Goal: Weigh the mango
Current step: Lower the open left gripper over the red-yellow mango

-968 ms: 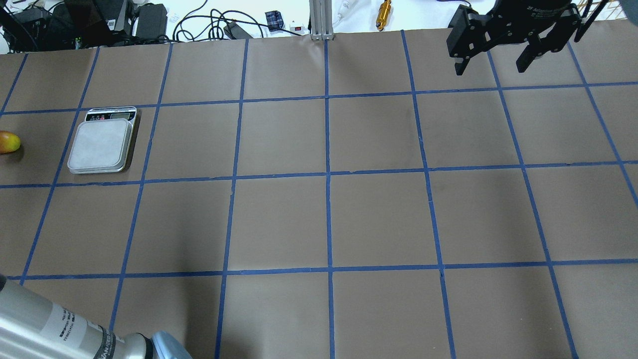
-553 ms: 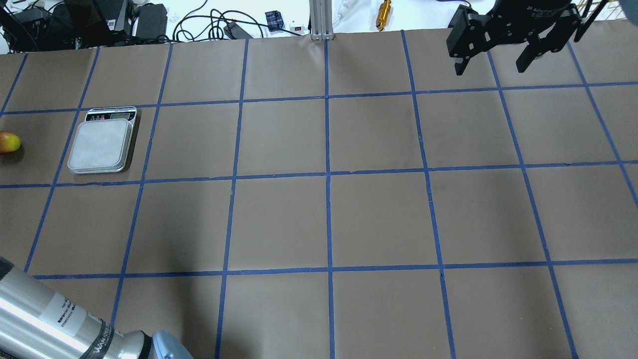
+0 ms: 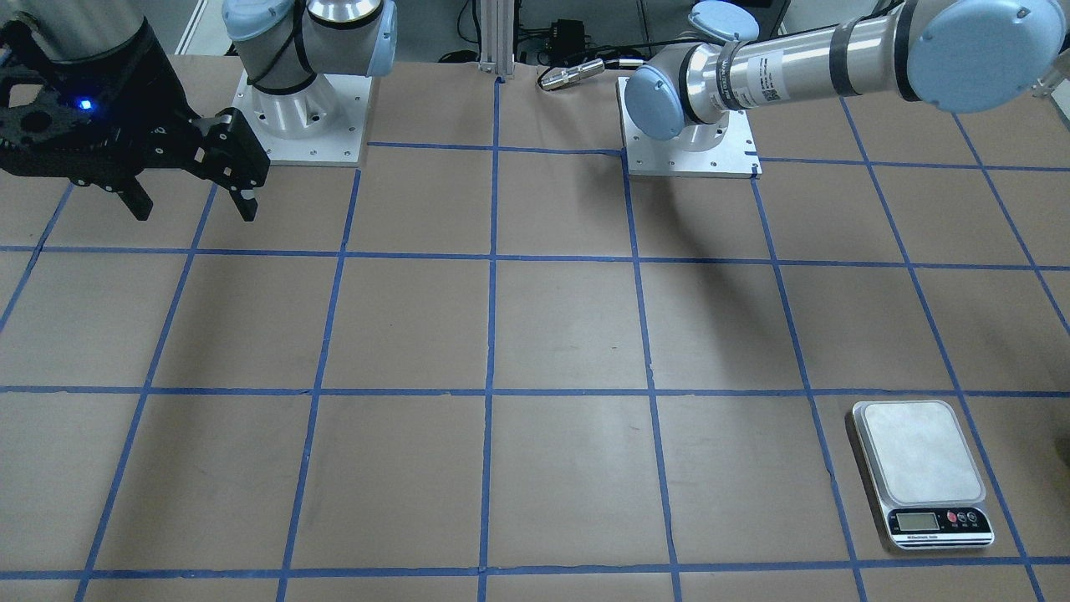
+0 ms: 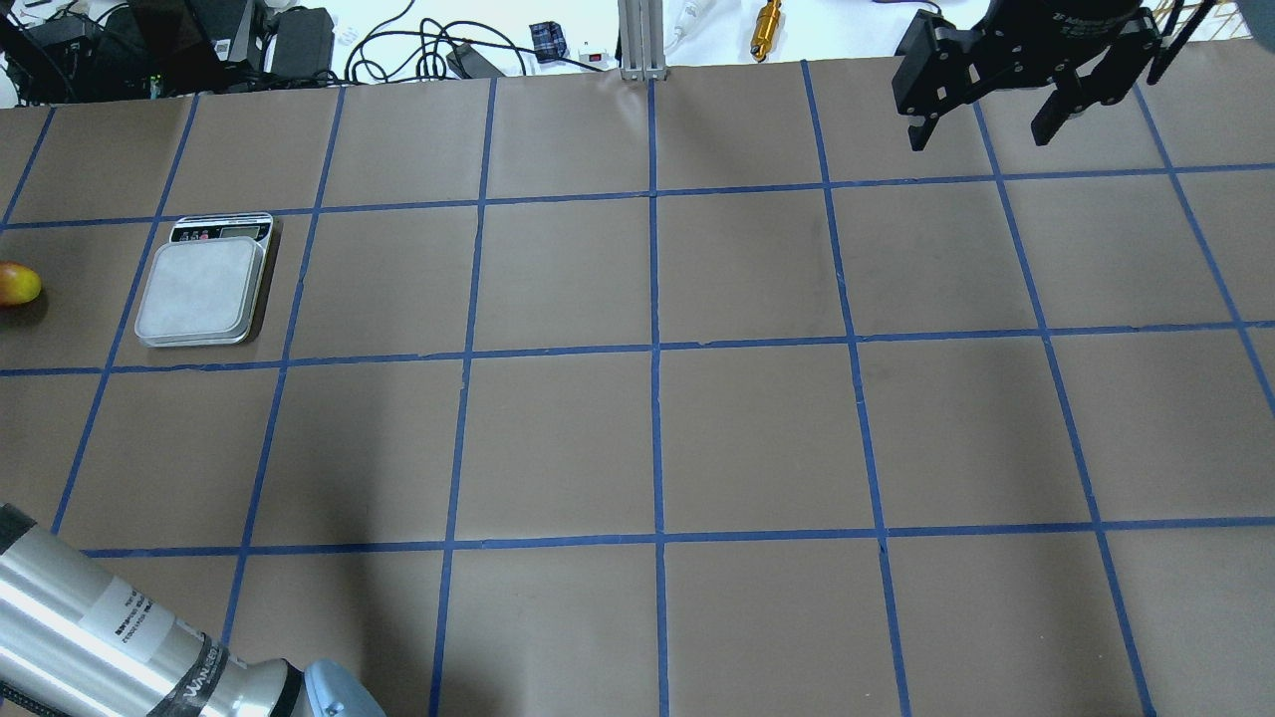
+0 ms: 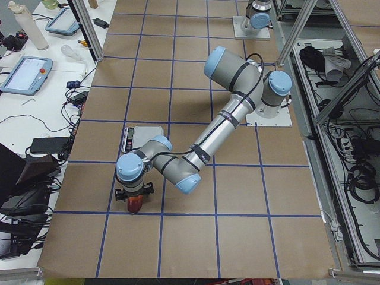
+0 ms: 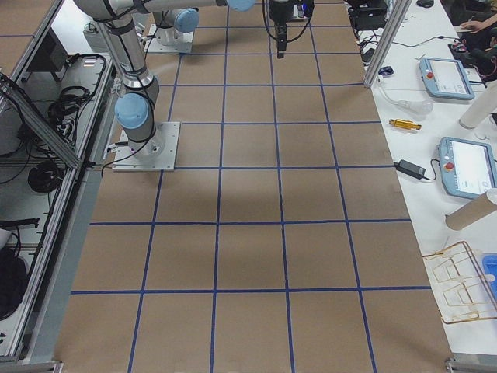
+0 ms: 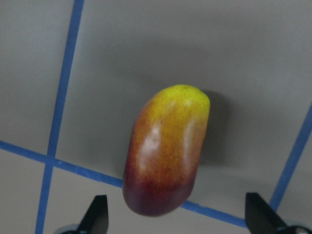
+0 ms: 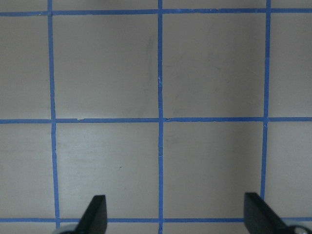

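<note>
The mango (image 7: 165, 151), yellow at one end and red at the other, lies on the brown table paper across a blue tape line. It also shows at the left edge of the overhead view (image 4: 15, 285). My left gripper (image 7: 179, 220) is open just above it, one fingertip on each side of its red end; in the exterior left view the gripper (image 5: 134, 193) sits right over the mango (image 5: 134, 205). The scale (image 4: 199, 291) stands empty beside it, also in the front view (image 3: 919, 456). My right gripper (image 4: 979, 129) is open and empty at the far right, over bare paper.
The table is covered with brown paper and a blue tape grid (image 4: 655, 349). Cables, power bricks and a brass part (image 4: 767, 28) lie beyond the far edge. The two arm bases (image 3: 690, 142) stand at the robot's side.
The left arm's silver link at the overhead view's lower left has shifted slightly up and left. The mango, the scale and the right gripper have not moved.
</note>
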You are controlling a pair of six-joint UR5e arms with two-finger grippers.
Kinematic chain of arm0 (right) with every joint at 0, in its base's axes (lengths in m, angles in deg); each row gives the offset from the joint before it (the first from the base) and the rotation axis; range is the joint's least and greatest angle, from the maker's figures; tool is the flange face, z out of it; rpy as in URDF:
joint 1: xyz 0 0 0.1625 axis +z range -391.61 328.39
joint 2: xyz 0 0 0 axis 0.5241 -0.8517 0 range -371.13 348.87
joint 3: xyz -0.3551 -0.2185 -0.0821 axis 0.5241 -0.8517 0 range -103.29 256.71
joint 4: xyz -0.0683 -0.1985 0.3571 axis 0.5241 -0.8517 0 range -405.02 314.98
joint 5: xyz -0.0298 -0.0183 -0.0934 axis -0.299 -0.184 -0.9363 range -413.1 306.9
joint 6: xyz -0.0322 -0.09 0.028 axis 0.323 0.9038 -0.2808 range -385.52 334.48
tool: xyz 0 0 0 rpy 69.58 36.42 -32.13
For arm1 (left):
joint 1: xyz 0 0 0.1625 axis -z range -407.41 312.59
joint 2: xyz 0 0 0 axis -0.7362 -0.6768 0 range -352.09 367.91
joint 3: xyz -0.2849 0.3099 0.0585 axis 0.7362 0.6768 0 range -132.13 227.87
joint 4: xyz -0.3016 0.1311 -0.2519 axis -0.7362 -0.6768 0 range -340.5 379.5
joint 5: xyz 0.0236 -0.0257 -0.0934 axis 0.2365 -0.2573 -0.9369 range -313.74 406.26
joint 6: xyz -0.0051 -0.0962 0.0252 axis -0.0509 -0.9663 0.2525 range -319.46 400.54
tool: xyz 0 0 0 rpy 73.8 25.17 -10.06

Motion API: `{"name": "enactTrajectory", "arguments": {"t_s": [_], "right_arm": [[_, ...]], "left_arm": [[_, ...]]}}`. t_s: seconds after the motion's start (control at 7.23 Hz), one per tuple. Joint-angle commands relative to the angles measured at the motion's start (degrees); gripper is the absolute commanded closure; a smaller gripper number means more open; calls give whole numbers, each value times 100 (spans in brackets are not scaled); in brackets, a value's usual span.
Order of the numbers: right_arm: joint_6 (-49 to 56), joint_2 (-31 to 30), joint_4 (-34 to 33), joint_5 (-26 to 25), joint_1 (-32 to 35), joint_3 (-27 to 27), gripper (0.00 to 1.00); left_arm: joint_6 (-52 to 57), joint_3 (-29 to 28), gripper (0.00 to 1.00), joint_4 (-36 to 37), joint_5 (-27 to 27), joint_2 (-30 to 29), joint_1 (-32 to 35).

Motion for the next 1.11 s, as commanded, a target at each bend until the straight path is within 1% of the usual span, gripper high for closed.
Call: {"name": "enactTrajectory", "arguments": {"t_s": [0.0,0.28,0.83,0.97], "right_arm": [[0,-6,0,0,0,0,0],[0,3,0,0,0,0,0],[0,-6,0,0,-9,0,0],[0,-6,0,0,0,0,0]], "left_arm": [[260,-198,1,9,-95,-230,0],[269,-304,1,9,-157,-380,0],[313,-296,2,9,-254,-617,0],[348,-296,6,9,-254,-652,0]]}}
